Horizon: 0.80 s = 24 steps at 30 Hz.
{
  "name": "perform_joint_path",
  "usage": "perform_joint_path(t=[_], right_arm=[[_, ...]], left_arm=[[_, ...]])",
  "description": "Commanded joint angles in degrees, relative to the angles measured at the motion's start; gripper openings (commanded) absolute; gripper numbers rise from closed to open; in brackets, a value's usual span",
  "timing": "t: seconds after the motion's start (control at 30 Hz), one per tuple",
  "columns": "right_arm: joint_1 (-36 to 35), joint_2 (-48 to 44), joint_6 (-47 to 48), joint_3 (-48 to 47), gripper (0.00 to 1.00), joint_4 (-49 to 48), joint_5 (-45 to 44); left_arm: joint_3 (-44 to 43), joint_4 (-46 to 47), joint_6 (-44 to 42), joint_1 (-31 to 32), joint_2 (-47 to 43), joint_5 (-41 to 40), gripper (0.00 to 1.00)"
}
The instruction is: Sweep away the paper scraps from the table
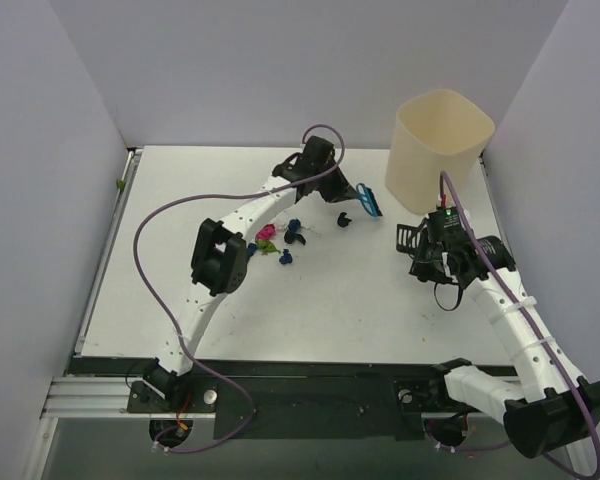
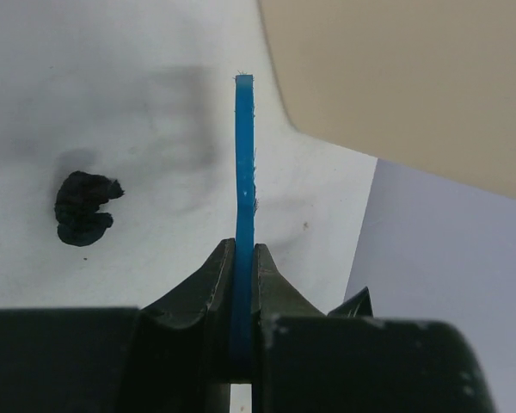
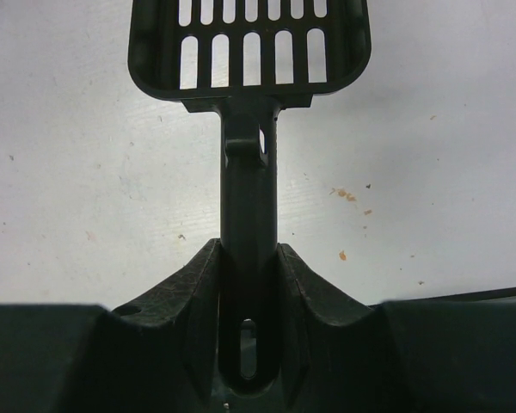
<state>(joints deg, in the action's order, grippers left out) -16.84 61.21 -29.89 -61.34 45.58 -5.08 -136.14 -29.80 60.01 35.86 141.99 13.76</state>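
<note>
Right end effector (image 3: 249, 258) grips slotted scoop (image 3: 248, 172) near beige bin (image 1: 435, 150).

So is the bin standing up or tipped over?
Standing up: the bin rests on its base at the far right corner of the table, with its open mouth facing up.

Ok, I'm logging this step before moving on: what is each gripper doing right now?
Left gripper: shut on the blue brush.
Right gripper: shut on the black slotted scoop.
</note>
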Motion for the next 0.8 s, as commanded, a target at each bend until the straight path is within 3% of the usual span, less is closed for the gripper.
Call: perform_joint_path(t=[0.0, 0.13, 0.33, 0.57, 0.77], right_arm=[[0.3, -1.6, 0.2, 2.4, 0.0, 0.4, 0.5], [0.4, -2.8, 0.2, 3.3, 0.0, 0.2, 0.7], [0.3, -3.1, 0.1, 3.8, 0.0, -0.1, 1.1], [0.3, -3.2, 0.0, 4.6, 0.0, -1.6, 2.4], [-0.1, -1.4, 0.6, 5.9, 0.0, -3.5, 4.6]], left_arm=[[-4.1, -2.1, 5.7, -0.4, 1.0, -1.3, 0.0], [-4.1, -5.7, 4.5, -0.8, 2.8, -1.8, 0.0], [-2.6, -16.0, -3.5, -1.1, 1.0, -10.4, 0.0], [8.8, -24.5, -10.2, -4.3, -5.1, -13.3, 0.0], [20.0, -25.3, -16.9, -7.9, -16.4, -19.4, 0.0]])
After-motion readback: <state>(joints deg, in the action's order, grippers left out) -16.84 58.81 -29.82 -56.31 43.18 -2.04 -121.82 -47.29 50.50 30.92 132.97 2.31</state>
